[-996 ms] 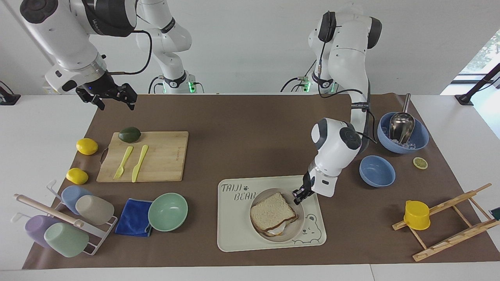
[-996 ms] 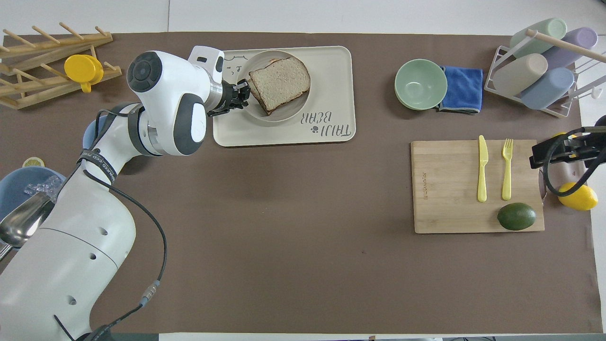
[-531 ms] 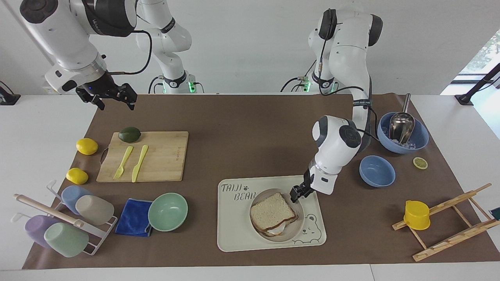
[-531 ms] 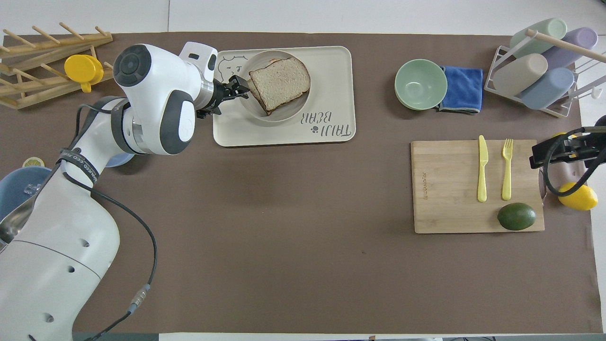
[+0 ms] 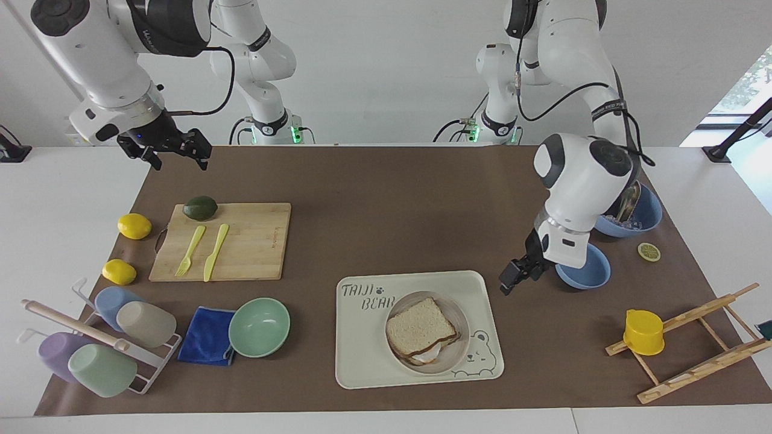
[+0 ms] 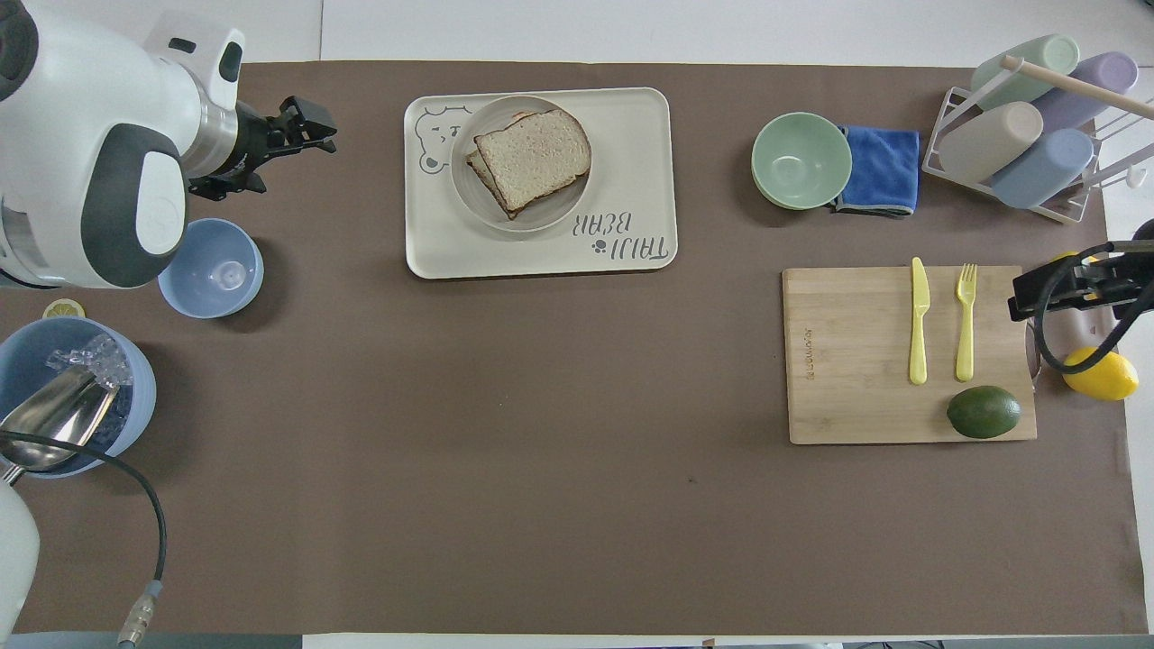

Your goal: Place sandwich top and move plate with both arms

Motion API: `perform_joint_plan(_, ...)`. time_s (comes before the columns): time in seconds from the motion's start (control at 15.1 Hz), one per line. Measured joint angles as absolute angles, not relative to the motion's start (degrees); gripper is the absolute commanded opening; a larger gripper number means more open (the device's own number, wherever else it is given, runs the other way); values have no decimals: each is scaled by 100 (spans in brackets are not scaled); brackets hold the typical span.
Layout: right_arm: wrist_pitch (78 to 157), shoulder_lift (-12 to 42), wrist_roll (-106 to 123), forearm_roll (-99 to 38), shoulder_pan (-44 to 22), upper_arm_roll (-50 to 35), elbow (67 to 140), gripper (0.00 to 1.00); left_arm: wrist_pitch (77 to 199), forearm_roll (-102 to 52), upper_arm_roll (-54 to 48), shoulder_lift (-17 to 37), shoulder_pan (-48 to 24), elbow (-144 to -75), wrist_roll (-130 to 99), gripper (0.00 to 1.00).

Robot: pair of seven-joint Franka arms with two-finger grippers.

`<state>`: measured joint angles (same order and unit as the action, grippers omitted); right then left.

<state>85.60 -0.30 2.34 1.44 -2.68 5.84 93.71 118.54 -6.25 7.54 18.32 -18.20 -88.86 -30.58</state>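
Note:
The sandwich top (image 5: 420, 328) lies flat on a lower slice with egg white peeking out, on the plate (image 5: 453, 360), which sits on the cream bear tray (image 5: 362, 361). In the overhead view the sandwich top (image 6: 534, 158) covers most of the plate (image 6: 541, 213). My left gripper (image 5: 514, 280) is open and empty, raised over the brown mat between the tray and a small blue bowl; it also shows in the overhead view (image 6: 302, 126). My right gripper (image 5: 175, 152) waits open and empty, raised over the mat's edge near the cutting board, and shows in the overhead view (image 6: 1055, 290).
A small blue bowl (image 6: 212, 268) and a larger blue bowl with ice and a metal scoop (image 6: 77, 397) stand toward the left arm's end. A wooden rack with a yellow cup (image 5: 643, 331), a mint bowl (image 5: 259, 327), a cutting board (image 5: 253, 241) and a cup rack (image 5: 102, 337) are also here.
My left gripper has let go of the sandwich top, risen and pulled away from the plate toward the small blue bowl. The bread stays on the plate. The right arm has not moved.

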Motion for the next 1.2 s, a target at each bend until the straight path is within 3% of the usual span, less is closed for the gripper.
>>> perform_joint_plan(0.73,8560,-30,234,144,-268,584,9371,100,9825,-456,874,386,-1298,-8897,-1345,100)
perform_joint_plan(1.2,8560,-30,234,144,-268,584,9371,100,8935,-316,38,-111,-692,-9211,-220,100)
